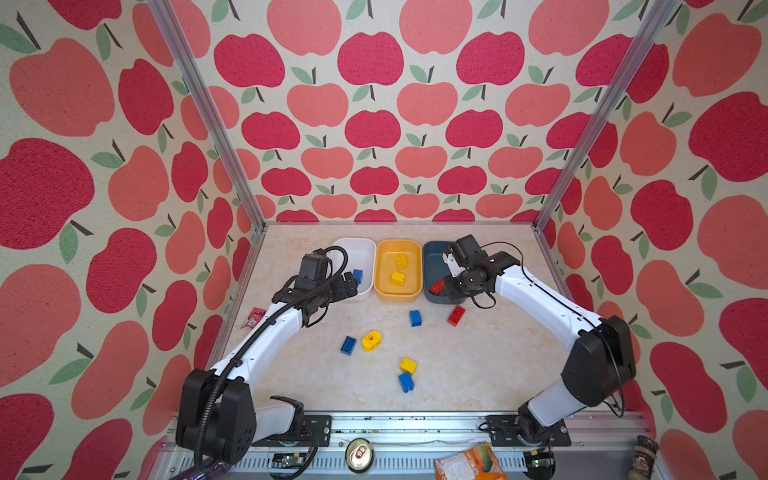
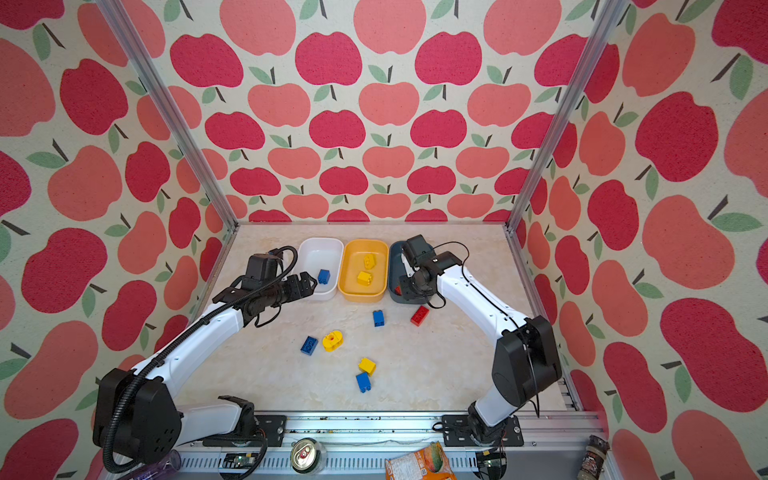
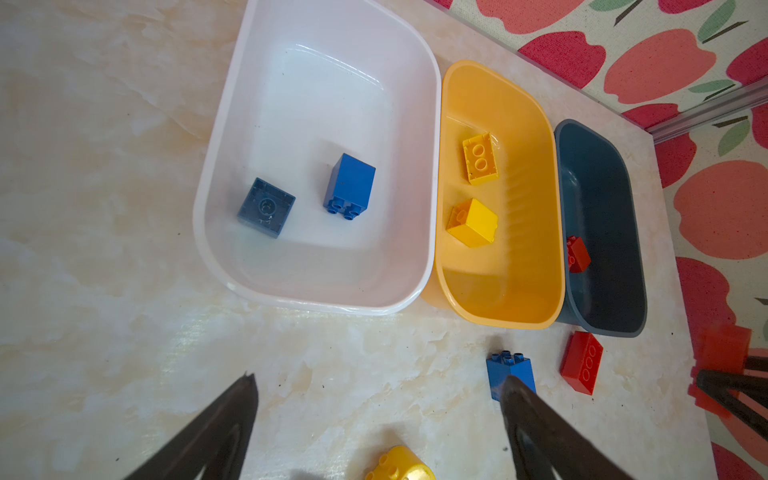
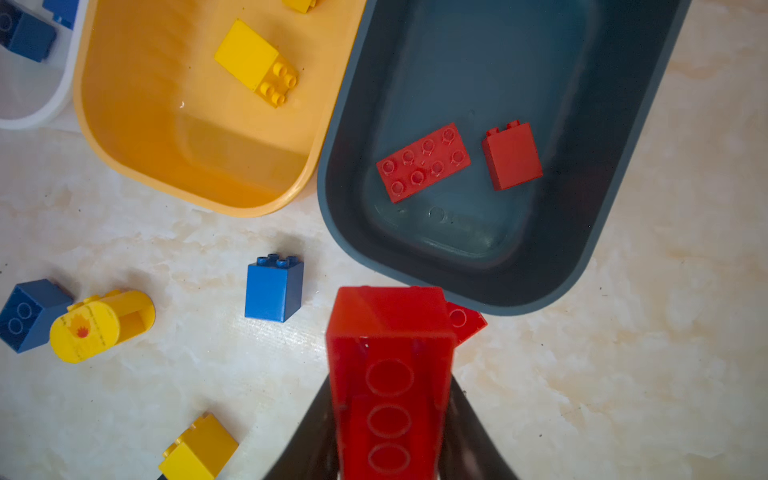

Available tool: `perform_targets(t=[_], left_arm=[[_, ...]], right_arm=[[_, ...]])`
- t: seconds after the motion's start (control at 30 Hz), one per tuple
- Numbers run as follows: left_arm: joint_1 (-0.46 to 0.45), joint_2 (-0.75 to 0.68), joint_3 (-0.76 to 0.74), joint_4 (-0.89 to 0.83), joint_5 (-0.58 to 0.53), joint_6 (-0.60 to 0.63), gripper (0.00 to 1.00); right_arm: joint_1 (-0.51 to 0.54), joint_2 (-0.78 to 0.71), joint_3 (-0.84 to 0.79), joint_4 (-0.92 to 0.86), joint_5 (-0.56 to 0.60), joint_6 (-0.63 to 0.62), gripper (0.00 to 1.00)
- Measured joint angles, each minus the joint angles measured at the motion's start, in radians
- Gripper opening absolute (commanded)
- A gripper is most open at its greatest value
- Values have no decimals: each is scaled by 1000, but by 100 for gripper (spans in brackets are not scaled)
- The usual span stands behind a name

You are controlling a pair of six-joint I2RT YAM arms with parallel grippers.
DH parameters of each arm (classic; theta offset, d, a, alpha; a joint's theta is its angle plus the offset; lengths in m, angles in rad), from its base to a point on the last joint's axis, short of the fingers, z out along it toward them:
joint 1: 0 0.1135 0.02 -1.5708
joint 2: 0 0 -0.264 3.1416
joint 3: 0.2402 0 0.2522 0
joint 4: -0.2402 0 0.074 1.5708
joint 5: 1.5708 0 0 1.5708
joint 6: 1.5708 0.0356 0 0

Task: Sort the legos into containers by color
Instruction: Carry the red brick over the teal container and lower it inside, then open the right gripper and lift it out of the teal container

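Three shallow plastic tubs stand side by side at the far side of the pale marbled table (image 1: 478, 365), one for each colour. The white tub (image 3: 332, 104) on the left holds two blue studded bricks (image 3: 266, 207) (image 3: 350, 185). The yellow-orange tub (image 3: 498, 291) in the middle holds two yellow bricks (image 3: 480, 158) (image 3: 473, 222). The dark slate-blue tub (image 4: 615, 145) on the right holds a flat red brick (image 4: 423, 161) and a tall red brick (image 4: 512, 154).

The right gripper (image 4: 390, 386) is clamped on a long red brick (image 4: 388, 328). It grips the narrow sides with the hollow underside facing the wrist camera, so letting go would simply drop the brick. The brick hangs at the near rim of the slate-blue tub. I cannot tell for sure whether it is already past the rim.

The left gripper (image 3: 379, 380) is spread wide with nothing in it. It hangs over the table just near the white tub and looks free to fetch a blue brick.

Six pieces are loose on the table:
- a blue brick (image 1: 415, 318) and a red brick (image 1: 456, 315), just near the tubs
- a blue brick (image 1: 348, 345) beside a rounded yellow piece (image 1: 371, 340)
- a yellow brick (image 1: 408, 365) touching a blue brick (image 1: 405, 382), nearer still

The rounded yellow piece has a small flame printed on it (image 4: 81, 330). No brand name can be read anywhere. The flat red wrapper (image 1: 253, 318) at the left edge has white print that is too small to read. The silver can (image 1: 359, 454) shows only its top.
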Motion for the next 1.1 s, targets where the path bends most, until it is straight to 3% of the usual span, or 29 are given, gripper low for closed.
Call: perform_targets(t=[0.67,0.93,1.1], left_arm=[[0,-31,-19,3,5,-13,95],[-2,-33,-21,-2,5,-13,95],[-5,-39,-28,-10,2,-13,95]], right_arm=[[-130,548,465,106,-37,-42,32],[-135,623,551,87,-38,-57,54],[-135,623,570,80,-39,-64,59]])
